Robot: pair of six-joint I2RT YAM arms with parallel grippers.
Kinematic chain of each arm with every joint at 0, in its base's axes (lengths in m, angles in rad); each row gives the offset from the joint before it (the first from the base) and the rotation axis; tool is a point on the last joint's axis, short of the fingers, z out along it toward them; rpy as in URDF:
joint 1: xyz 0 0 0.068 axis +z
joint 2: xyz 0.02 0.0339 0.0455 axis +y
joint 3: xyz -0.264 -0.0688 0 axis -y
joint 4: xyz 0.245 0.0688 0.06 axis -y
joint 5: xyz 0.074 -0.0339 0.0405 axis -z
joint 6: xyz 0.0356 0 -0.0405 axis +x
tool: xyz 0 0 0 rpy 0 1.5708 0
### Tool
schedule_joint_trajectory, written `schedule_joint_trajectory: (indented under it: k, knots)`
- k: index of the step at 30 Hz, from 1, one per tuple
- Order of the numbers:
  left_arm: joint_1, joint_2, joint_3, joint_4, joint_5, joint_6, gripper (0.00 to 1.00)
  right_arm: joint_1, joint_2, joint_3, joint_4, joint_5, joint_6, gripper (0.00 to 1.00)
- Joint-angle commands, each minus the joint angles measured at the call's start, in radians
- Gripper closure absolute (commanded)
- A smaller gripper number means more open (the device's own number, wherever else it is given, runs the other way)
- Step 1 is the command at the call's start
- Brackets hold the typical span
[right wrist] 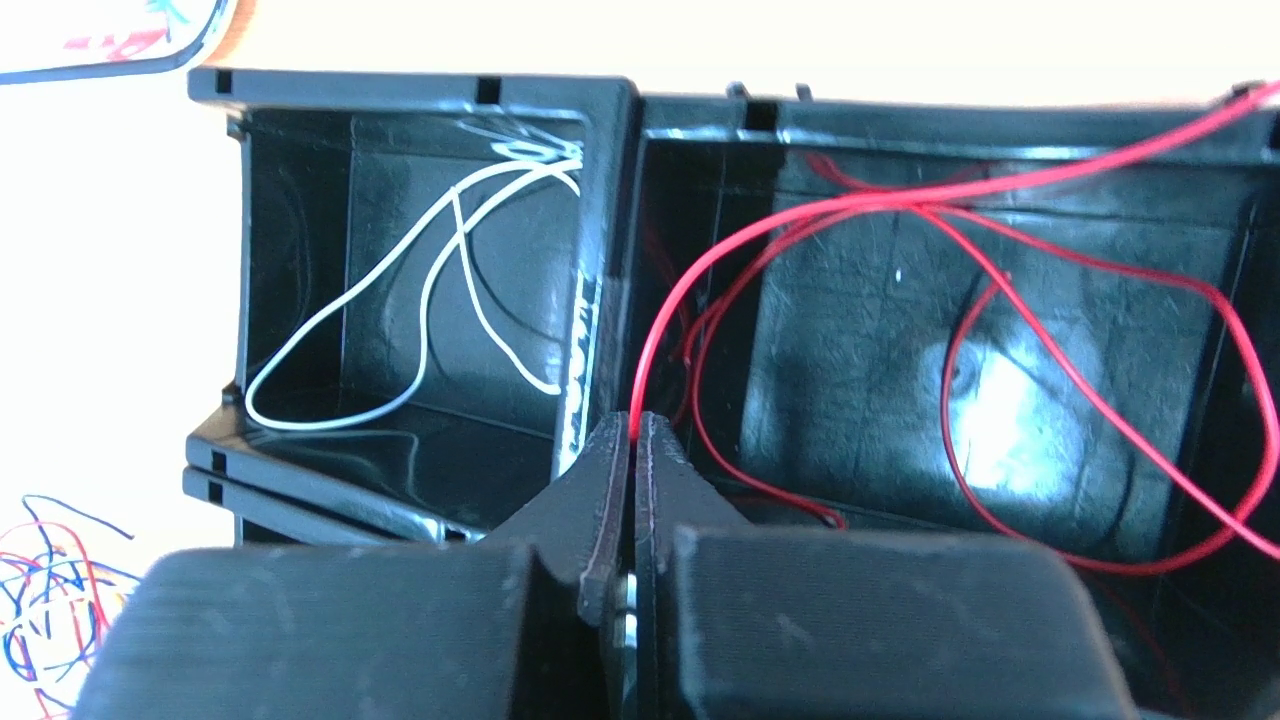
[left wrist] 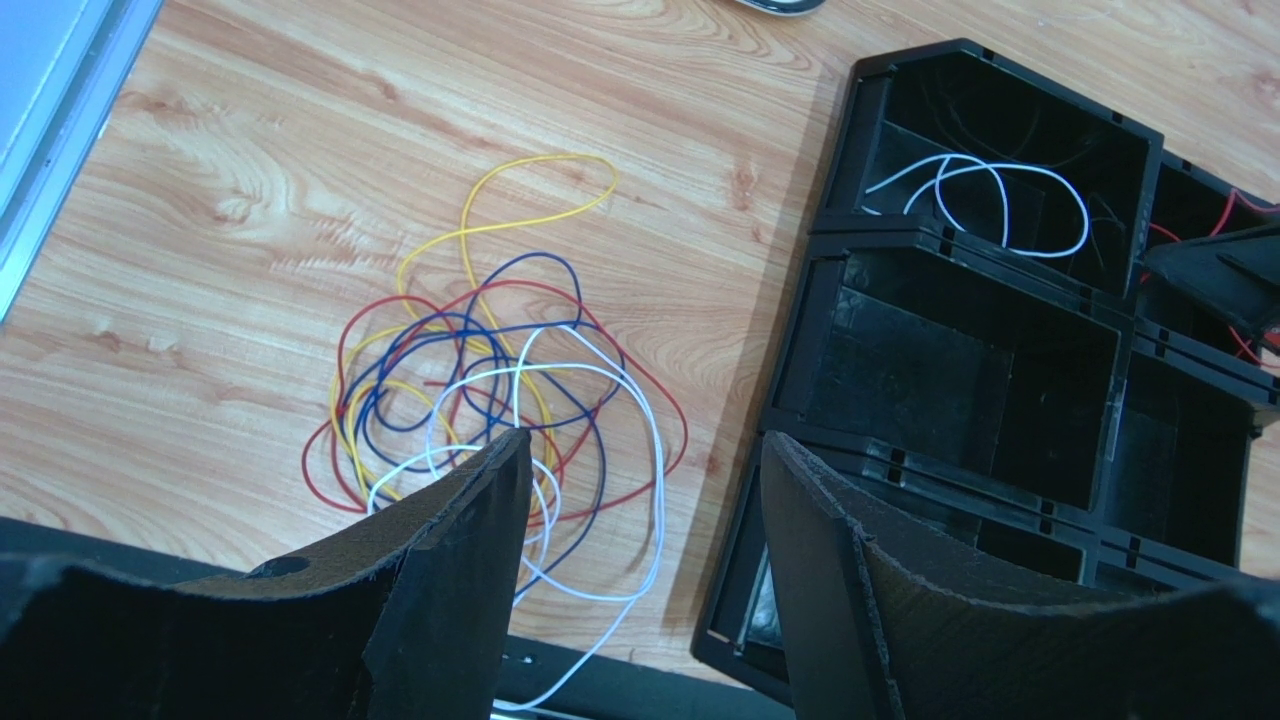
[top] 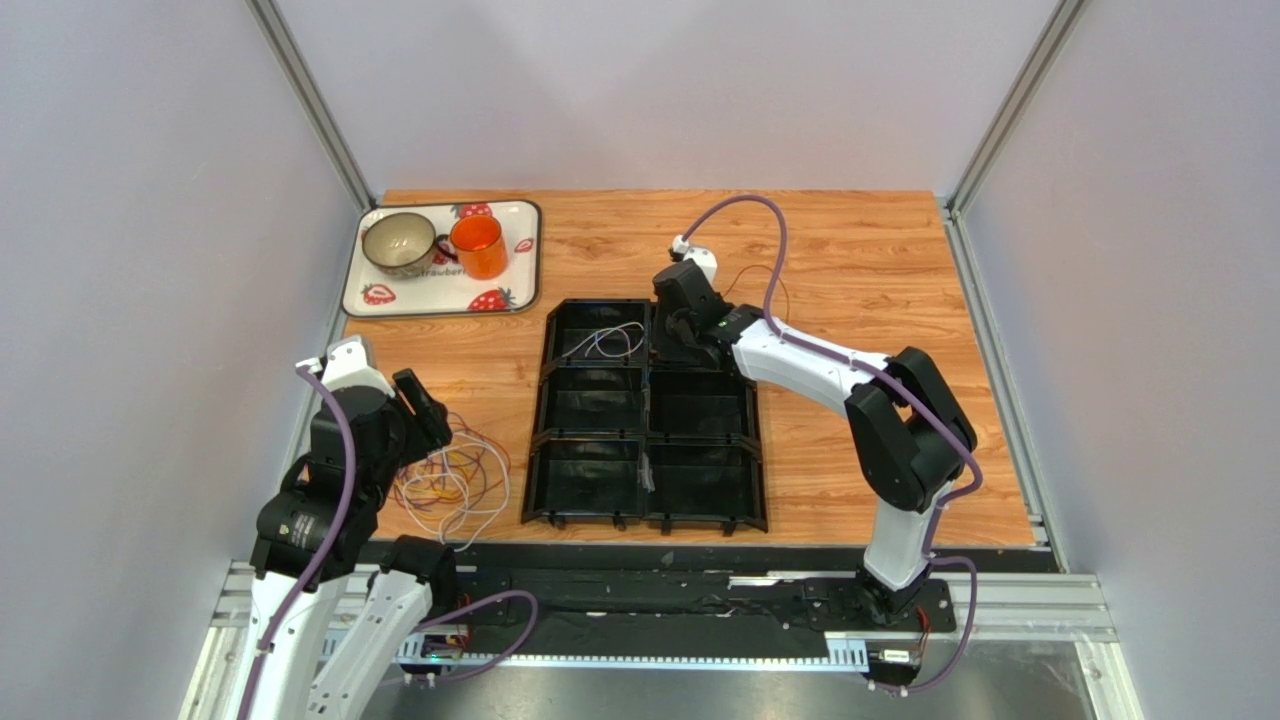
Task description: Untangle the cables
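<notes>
Right gripper (right wrist: 634, 435) pinches the limp hair-fine red wire (right wrist: 646, 375); left gripper (left wrist: 646, 450) gapes near the tangle of thin coloured wires (left wrist: 481, 375), probably best nipped at an outer loop

Only legible text: tray (top: 428, 302) lettering, partly readable as "Strawberr…".
</notes>
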Motion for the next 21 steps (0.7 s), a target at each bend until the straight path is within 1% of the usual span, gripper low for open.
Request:
schedule_joint_trajectory:
  k: [1, 2, 3, 5, 6, 8, 9, 11, 12, 16, 17, 21]
  knots:
    - [0.004, 0.008, 0.0, 0.036, 0.002, 0.016, 0.34, 0.007, 0.002, 0.073, -0.017, 0.019, -0.039, 0.99]
    - [0.004, 0.008, 0.0, 0.036, 0.002, 0.016, 0.34, 0.008, -0.002, 0.071, -0.029, 0.034, -0.043, 0.96]
    - [0.004, 0.006, 0.0, 0.036, 0.002, 0.016, 0.34, 0.014, -0.019, 0.066, -0.029, 0.042, -0.047, 0.89]
    - [0.004, 0.006, 0.0, 0.036, 0.002, 0.016, 0.34, 0.02, -0.036, 0.054, -0.037, 0.07, -0.059, 0.85]
    - [0.004, 0.005, 0.0, 0.035, 0.002, 0.016, 0.34, 0.028, -0.051, 0.051, -0.041, 0.077, -0.065, 0.81]
    - [0.004, 0.006, 0.0, 0.036, 0.0, 0.018, 0.34, 0.036, -0.064, 0.048, -0.058, 0.097, -0.082, 0.78]
    - [0.004, 0.006, 0.0, 0.038, 0.0, 0.018, 0.34, 0.04, -0.07, 0.05, -0.064, 0.102, -0.087, 0.73]
    - [0.004, 0.006, 0.0, 0.036, -0.003, 0.018, 0.34, 0.046, -0.085, 0.051, -0.087, 0.113, -0.101, 0.69]
    - [0.004, 0.005, 0.0, 0.036, -0.003, 0.018, 0.34, 0.049, -0.09, 0.053, -0.093, 0.117, -0.102, 0.64]
    - [0.004, 0.0, 0.0, 0.035, -0.007, 0.016, 0.34, 0.05, -0.148, 0.063, -0.132, 0.147, -0.121, 0.57]
    - [0.004, 0.0, 0.0, 0.035, -0.007, 0.016, 0.34, 0.05, -0.159, 0.068, -0.136, 0.162, -0.139, 0.54]
    - [0.004, 0.002, 0.0, 0.035, -0.009, 0.016, 0.34, 0.048, -0.182, 0.117, -0.187, 0.209, -0.179, 0.46]
